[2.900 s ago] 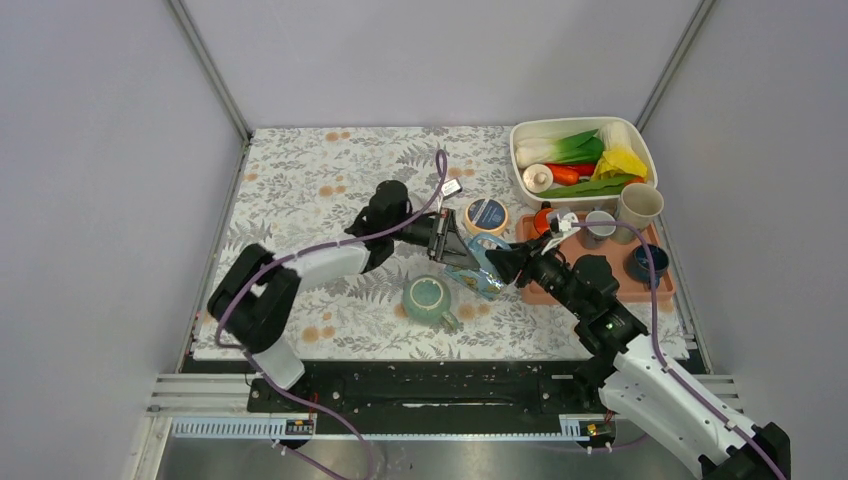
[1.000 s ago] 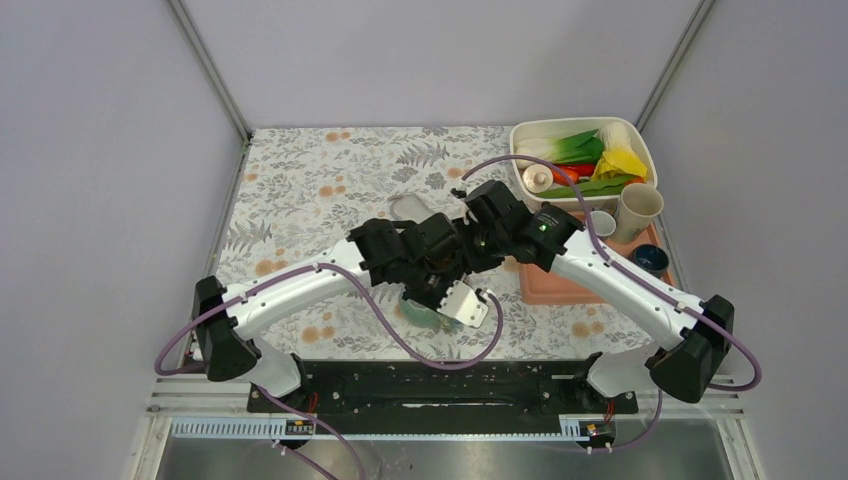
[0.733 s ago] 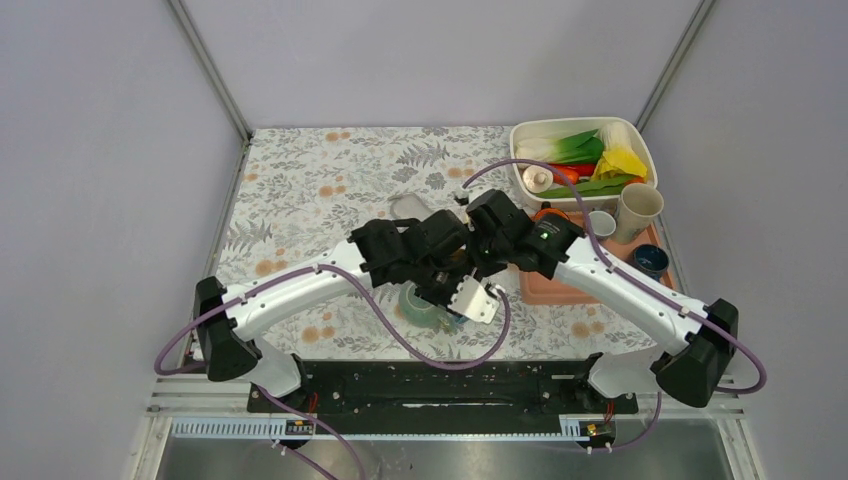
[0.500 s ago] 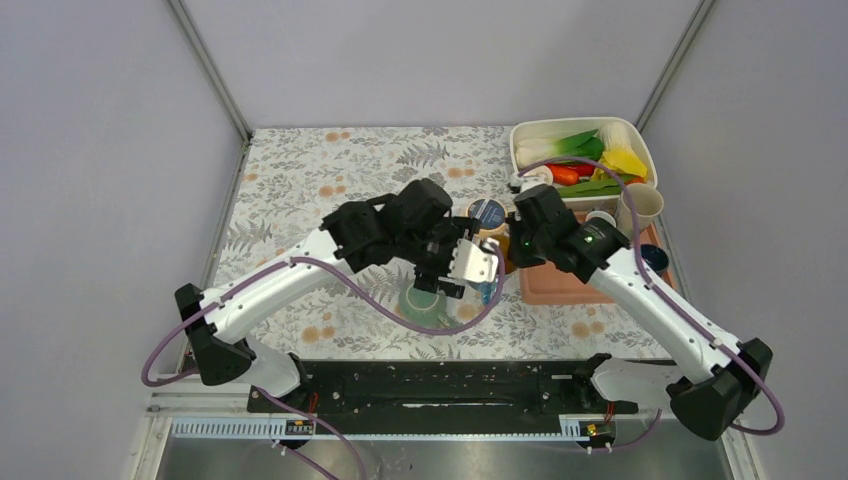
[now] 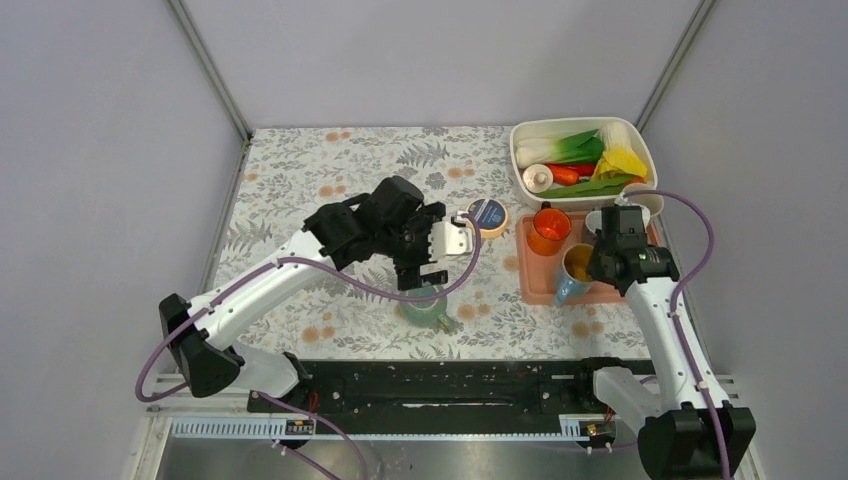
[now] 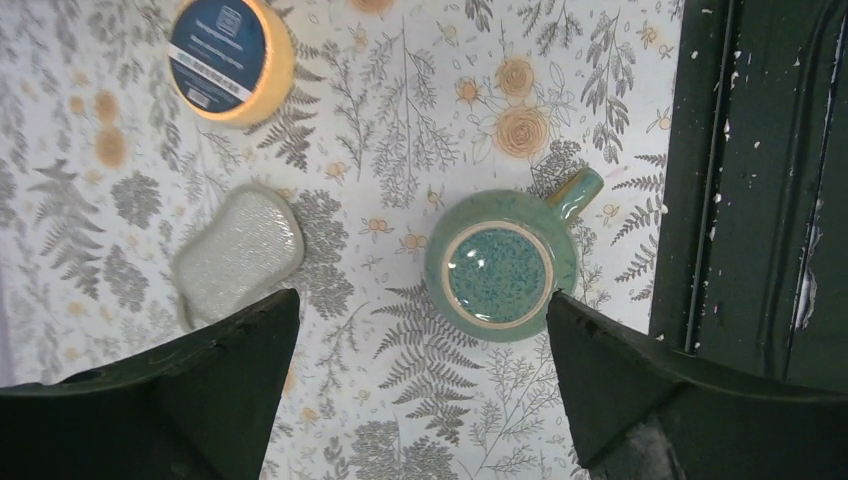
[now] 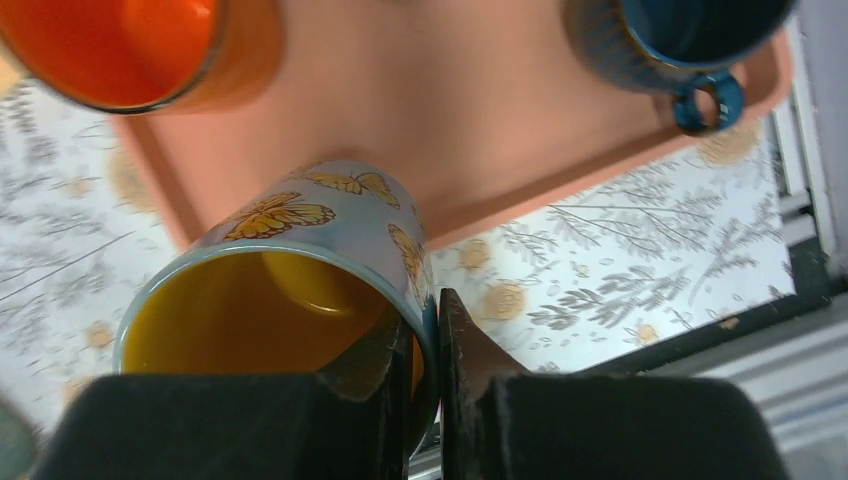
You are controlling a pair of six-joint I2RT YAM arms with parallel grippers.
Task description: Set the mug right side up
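Blue butterfly mug [image 5: 572,280] sits tilted, mouth upward, at the salmon tray's [image 5: 537,283] front edge, under the right gripper [image 5: 598,264]. From the left wrist, the left gripper [image 6: 420,300] is spread wide above a green mug [image 6: 500,265] on the floral cloth [image 6: 400,130]. From the right wrist, the right gripper [image 7: 428,325] pinches the butterfly mug's [image 7: 330,225] rim.

Right wrist view: the translucent orange cup [image 7: 130,45] and dark blue ceramic mug [image 7: 680,40] are cropped at the top; the right end effector [image 7: 425,310] covers the butterfly-printed mug [image 7: 300,215] at its lower rim.
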